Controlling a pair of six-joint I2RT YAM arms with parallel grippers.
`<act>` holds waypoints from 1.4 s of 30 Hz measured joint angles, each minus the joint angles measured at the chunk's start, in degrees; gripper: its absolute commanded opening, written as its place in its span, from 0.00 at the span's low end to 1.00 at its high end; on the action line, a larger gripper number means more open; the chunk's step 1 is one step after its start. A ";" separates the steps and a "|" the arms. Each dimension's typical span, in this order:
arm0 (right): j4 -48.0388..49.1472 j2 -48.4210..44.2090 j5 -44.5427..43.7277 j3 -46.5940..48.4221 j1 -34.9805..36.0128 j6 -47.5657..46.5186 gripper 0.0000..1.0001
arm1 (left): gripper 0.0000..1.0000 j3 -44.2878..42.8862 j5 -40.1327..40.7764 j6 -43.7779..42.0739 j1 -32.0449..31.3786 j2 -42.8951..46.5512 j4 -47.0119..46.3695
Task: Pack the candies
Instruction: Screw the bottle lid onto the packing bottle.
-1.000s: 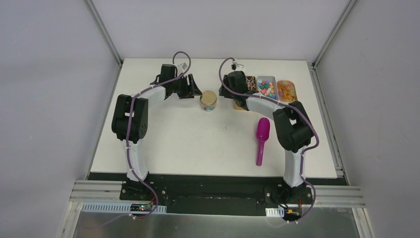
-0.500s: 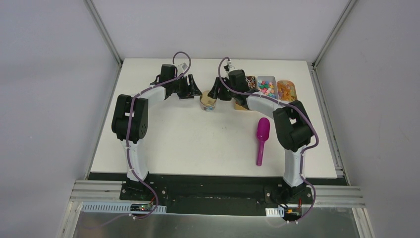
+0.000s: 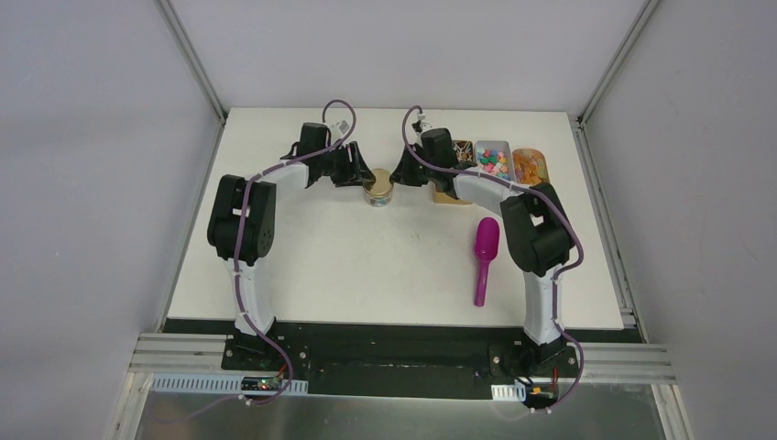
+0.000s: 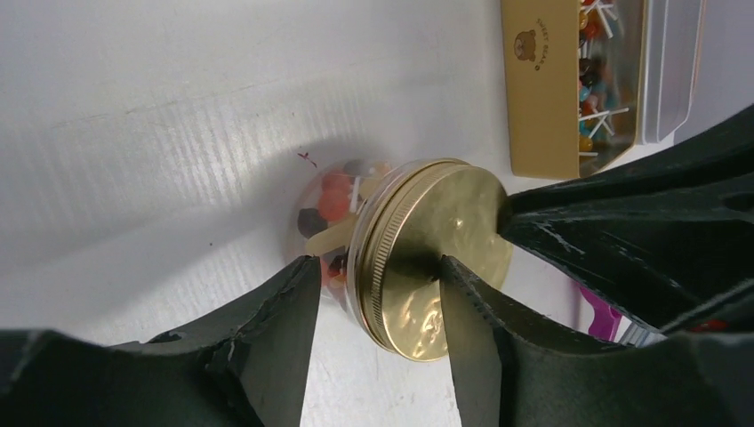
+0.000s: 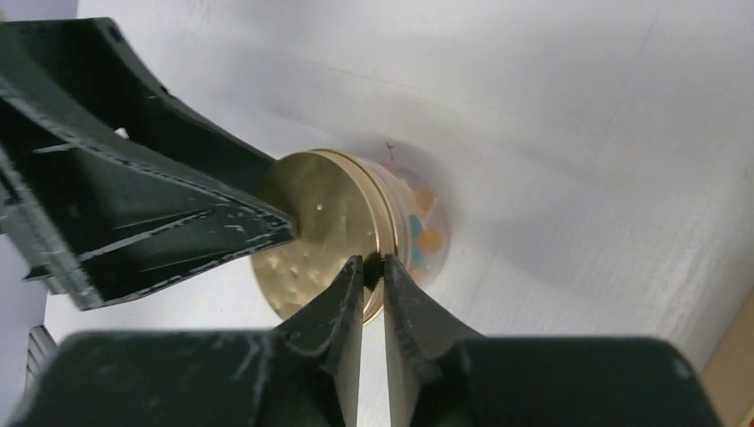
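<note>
Candies (image 4: pixel 333 191) inside upright jar (image 3: pixel 378 193), gold lid (image 4: pixel 449 218) upward

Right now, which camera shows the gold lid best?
Left wrist view: the gold lid sits mid-frame, ribbed rim and top face plain. The right wrist view shows its top, partly behind black fingers. The top view shows only a tiny disc.

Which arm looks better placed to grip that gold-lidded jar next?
Probably the left: the left pincer is open astride the jar and gold lid, while the right pincer is shut at the lid's edge.
</note>
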State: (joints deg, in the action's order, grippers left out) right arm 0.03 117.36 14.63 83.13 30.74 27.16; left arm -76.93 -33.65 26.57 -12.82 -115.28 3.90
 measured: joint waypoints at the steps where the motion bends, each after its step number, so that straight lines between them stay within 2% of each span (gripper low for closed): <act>1: -0.17 0.44 -0.07 0.00 0.00 0.20 0.10 | 0.49 0.13 0.00 0.09 0.00 0.00 -0.22; 5: 1.79 0.76 -0.39 -1.51 -0.26 1.36 0.09 | 0.47 1.70 0.04 0.81 -0.35 0.02 -2.21; 12: 9.07 -0.96 -1.60 -7.26 -0.24 2.69 0.09 | 0.34 3.48 -0.20 1.79 -0.42 0.24 -5.84; 17: 10.23 -2.60 -2.86 -9.62 -0.24 2.64 0.09 | 0.23 5.70 0.44 2.86 -1.40 0.57 -9.35; 19: 9.84 -3.30 -3.34 -10.21 -0.26 2.47 0.10 | 0.23 7.08 1.20 3.06 -2.05 1.09 -11.34; 20: 9.51 -3.69 -3.65 -10.51 -0.28 2.40 0.11 | 0.25 7.82 1.62 3.30 -2.43 1.36 -12.44; 22: 8.92 -4.44 -3.96 -11.08 -0.48 2.34 0.11 | 0.44 9.14 1.66 4.22 -2.86 1.70 -14.45; 23: 8.55 -4.83 -4.07 -11.41 -0.63 2.34 0.12 | 0.48 9.62 1.49 4.72 -2.97 1.75 -15.19; 28: 5.86 -5.77 -3.87 -11.26 -1.38 2.19 0.20 | 0.57 9.84 0.35 6.08 -3.30 2.05 -14.75; 32: 0.68 -5.99 -3.13 -9.11 -2.38 1.44 0.22 | 0.61 8.48 -0.70 5.99 -3.32 2.25 -10.91; 38: -5.14 -6.08 -0.28 -4.17 -3.85 0.15 0.00 | 0.60 5.53 -1.51 5.42 -2.45 2.27 -5.84; 42: -5.27 -6.36 2.40 -3.65 -3.50 0.17 0.00 | 0.54 4.94 -1.49 5.18 -1.73 2.27 -4.92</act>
State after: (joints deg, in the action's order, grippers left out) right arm -5.23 111.00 17.04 79.48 27.24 27.33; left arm -71.99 -35.14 31.75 -14.55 -113.01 -1.02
